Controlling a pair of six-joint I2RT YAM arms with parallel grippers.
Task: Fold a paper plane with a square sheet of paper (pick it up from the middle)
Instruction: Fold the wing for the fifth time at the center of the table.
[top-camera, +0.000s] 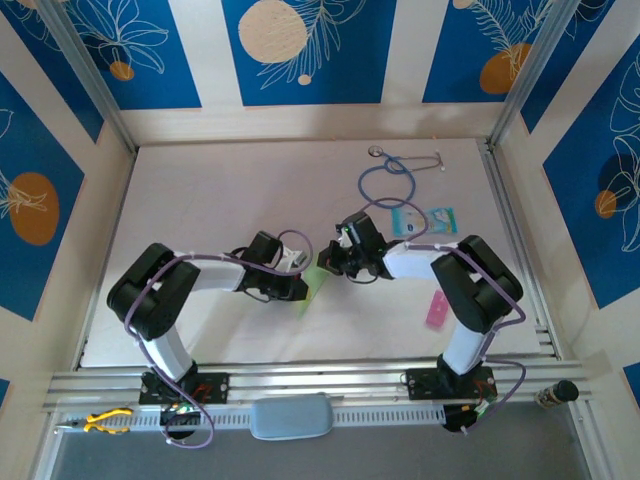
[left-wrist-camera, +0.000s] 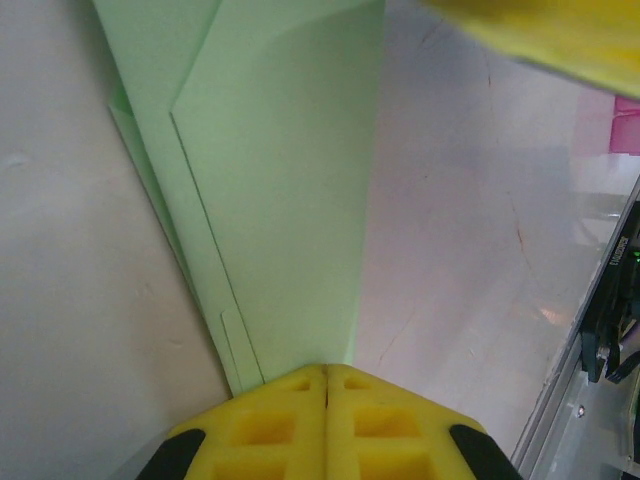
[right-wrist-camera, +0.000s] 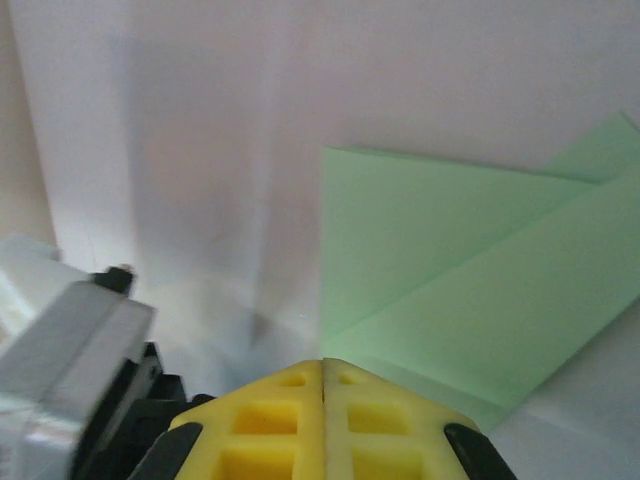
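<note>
Lying flat on the white table (top-camera: 220, 200) between the arms, the folded light-green paper (top-camera: 313, 285) stretched away from the left gripper (left-wrist-camera: 326, 372), its yellow fingers pressed together at the paper's narrow end. The right gripper (right-wrist-camera: 323, 365), likewise pressed together, met its near edge.

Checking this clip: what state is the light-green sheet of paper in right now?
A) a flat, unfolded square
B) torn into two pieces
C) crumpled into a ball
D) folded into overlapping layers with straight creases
D: the thin light-green sheet of paper lies on the white table in overlapping folded layers with straight creased edges, as both wrist views show.
</note>
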